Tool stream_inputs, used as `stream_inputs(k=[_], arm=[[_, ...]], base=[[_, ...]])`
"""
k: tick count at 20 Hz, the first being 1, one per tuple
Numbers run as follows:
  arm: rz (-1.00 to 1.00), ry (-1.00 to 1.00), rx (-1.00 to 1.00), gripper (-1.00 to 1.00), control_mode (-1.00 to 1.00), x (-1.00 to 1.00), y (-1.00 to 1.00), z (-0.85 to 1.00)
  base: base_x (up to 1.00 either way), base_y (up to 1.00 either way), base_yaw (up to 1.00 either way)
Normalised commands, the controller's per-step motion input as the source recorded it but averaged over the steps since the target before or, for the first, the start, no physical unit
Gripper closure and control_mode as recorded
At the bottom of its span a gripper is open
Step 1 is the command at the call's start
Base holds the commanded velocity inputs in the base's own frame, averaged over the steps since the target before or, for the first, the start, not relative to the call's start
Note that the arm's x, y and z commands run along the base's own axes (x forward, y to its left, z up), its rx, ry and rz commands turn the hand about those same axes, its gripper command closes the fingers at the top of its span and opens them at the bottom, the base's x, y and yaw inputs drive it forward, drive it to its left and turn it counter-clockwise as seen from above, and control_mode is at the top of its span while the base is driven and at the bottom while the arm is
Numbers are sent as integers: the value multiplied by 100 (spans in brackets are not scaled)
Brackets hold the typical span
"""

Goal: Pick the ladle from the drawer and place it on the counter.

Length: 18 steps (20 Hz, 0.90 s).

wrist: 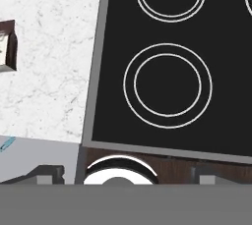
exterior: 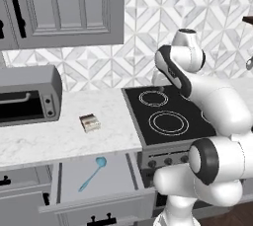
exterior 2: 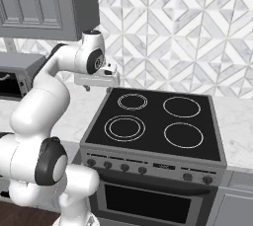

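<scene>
The ladle (exterior: 93, 173) is lying diagonally in the open drawer (exterior: 111, 174), bowl toward the bench (exterior: 59, 136). The end effector (exterior 2: 97, 88) is hanging high near the cooktop's (exterior 2: 158, 121) front-left corner, jaws apart and empty, well away from the ladle.

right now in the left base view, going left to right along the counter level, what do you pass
toaster oven → small box on the counter → cooktop → robot arm; the ladle lies in the open drawer below.
</scene>
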Motion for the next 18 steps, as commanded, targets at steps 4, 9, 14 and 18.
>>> stream_inputs(k=[4,9,14,18], arm=[[0,0,0,-100,100,0,0,0],[0,0,0,-100,100,0,0,0],[0,0,0,-100,100,0,0,0],[0,0,0,-100,100,0,0,0]], base=[[21,-78,2],[45,-13,0],[48,0,0],[4,0,0]])
